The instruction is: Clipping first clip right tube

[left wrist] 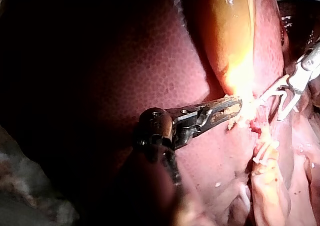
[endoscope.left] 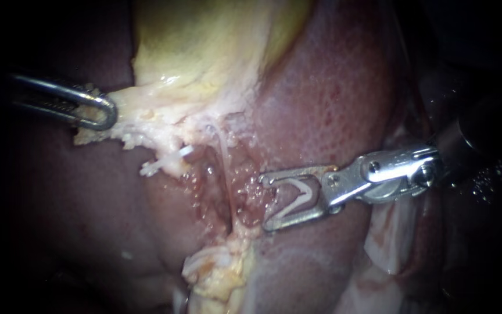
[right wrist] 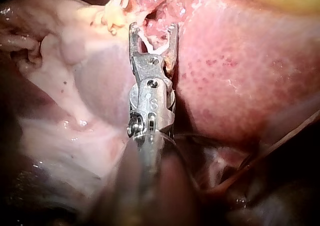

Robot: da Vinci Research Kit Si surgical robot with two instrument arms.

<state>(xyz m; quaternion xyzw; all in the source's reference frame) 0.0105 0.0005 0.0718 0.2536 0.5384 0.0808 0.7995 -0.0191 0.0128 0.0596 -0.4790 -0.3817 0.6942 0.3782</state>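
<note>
Red liver [endoscope.left: 332,87] lay behind everything in the endoscope view: our right instrument [endoscope.left: 265,202], jaws wide around a clip [endoscope.left: 297,196], pointed at the thin tube [endoscope.left: 226,174] just ahead, running across them. Left wrist view: our left instrument [left wrist: 234,107] gripped gallbladder [left wrist: 225,36] tissue. Right wrist view: tube unclear.

My left instrument [endoscope.left: 108,113]: I lose the shaft in darkness; jaw tips sink into the gallbladder [endoscope.left: 204,52] fringe they pinch. Gallbladder cut off above. The tube [endoscope.left: 225,168] vanishes under fat [endoscope.left: 222,273] below. My right instrument [endoscope.left: 264,202], gripping the clip [endoscope.left: 309,193]: shaft blurs near its wrist camera.
</note>
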